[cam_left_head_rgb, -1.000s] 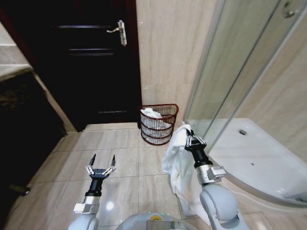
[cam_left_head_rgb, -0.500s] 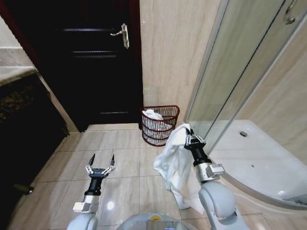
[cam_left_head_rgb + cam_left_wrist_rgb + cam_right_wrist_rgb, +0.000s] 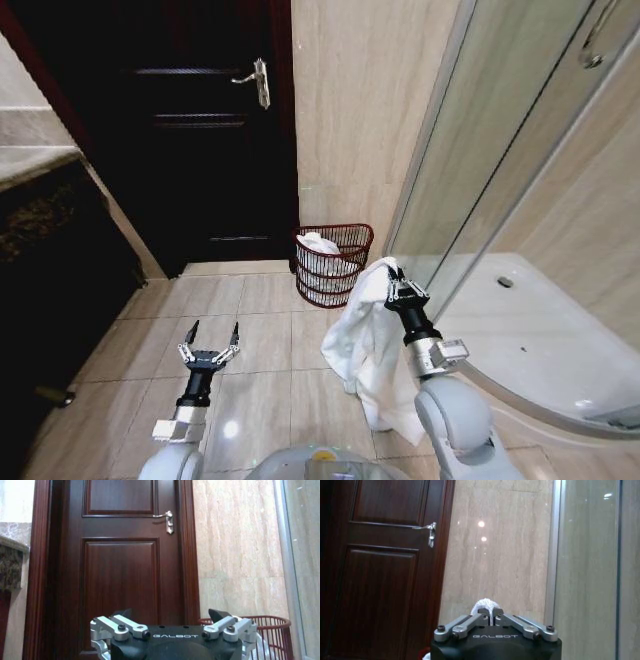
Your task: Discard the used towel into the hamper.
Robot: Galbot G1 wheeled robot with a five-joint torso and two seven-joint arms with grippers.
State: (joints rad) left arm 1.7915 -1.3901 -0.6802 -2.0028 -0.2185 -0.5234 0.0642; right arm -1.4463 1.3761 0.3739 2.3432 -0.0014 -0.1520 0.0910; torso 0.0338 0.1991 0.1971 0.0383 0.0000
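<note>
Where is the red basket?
In the head view, the hamper stands on the floor against the tiled wall, between the dark door and the glass shower.

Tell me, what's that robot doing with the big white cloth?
The robot's right gripper is shut on a white towel, which hangs down over the tiled floor. Ahead, by the wall next to the dark door, stands a red wire hamper with something white already inside. The towel is not in it yet. The left gripper is open and holds nothing, low over the floor.
</note>
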